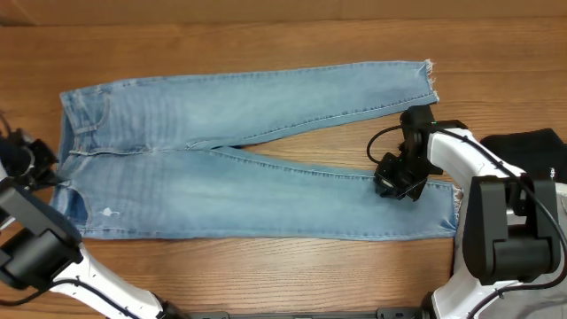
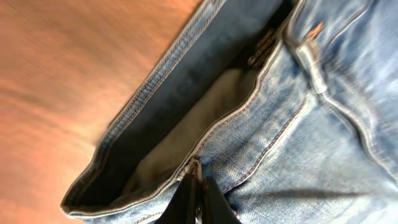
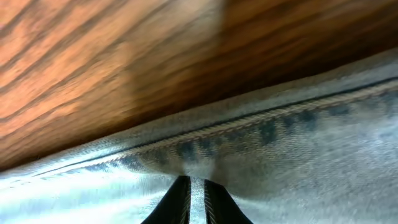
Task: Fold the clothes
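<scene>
Both grippers bite into denim at the outset of a fold: the right gripper (image 3: 195,188) has its fingers drawn narrow with a strip of pale cloth between them, seemingly pinching the stitched side seam of one leg, while the left gripper (image 2: 197,186), fingers all but together, appears to clamp the waistband (image 2: 205,134) rim at the open top of the garment. Seen from overhead, the right pinch falls on the upper edge of the nearer leg, just short of its frayed hem (image 1: 456,202), at about 4 o'clock on the table (image 1: 266,44); the left pinch sits at 9 o'clock, at the waistband end. Between them the jeans (image 1: 266,190) lie flat and full length, waist at 9 o'clock and both legs running toward 3 o'clock, splayed in a narrow V with bare wood showing between them. No fold is visible yet: the legs are not laid one over the other and nothing is doubled along the length, so by these views the whole job remains ahead. A black garment (image 1: 532,142) lies apart at the 3 o'clock edge, behind the right arm.
</scene>
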Robot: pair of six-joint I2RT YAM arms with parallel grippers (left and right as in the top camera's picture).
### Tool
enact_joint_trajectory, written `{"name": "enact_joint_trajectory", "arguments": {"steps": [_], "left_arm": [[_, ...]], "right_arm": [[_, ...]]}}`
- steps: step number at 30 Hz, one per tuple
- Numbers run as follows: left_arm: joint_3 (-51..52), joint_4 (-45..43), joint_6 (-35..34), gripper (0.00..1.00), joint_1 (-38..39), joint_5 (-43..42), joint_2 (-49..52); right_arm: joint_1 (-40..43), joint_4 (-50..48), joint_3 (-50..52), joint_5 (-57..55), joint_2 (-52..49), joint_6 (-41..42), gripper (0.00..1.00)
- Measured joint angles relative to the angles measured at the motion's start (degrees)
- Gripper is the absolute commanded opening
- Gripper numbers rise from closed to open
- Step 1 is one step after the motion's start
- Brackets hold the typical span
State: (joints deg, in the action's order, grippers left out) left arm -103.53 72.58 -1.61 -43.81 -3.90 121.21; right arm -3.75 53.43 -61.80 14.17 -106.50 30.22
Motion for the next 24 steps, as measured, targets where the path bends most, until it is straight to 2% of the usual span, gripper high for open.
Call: {"name": "enact_joint_trajectory", "arguments": {"steps": [5,7,8,10,11,17,20,24], "left_arm": [[-0.3,3.4,-3.1,0.05,-3.1,1.1,-0.5],[-0.3,4.5,-4.5,0.35,-3.5,2.2,-0.5],[-0.3,5.5,-5.2,0.41,-3.6,4.0,-0.5],[-0.7,5.6,-6.2,0.66,-4.5,6.1,-0.6],[-0.7,5.6,-6.5,0.7,-5.1,7.0,-0.6],[-0.8,3.0,-7.3,0.68,-6.1,8.7,-0.8],[0.6,0.5,-7.0,0.7,-5.4,7.4,-1.0],[10.1,-5.3,-5.5,0.72,-3.8,4.4,-1.5]], "right_arm": [[-0.5,-0.5,0.0,0.9,-0.1,0.0,0.13],[-0.5,-0.5,0.0,0.9,-0.1,0.0,0.13],[-0.5,-0.5,0.0,0.9,-0.1,0.0,0.13],[-0.4,-0.5,0.0,0.9,-0.1,0.0,0.13],[-0.4,-0.5,0.0,0.9,-0.1,0.1,0.13],[-0.4,-0.5,0.0,0.8,-0.1,0.0,0.13],[-0.4,-0.5,0.0,0.8,-0.1,0.0,0.13],[-0.4,-0.5,0.0,0.8,-0.1,0.0,0.13]]}}
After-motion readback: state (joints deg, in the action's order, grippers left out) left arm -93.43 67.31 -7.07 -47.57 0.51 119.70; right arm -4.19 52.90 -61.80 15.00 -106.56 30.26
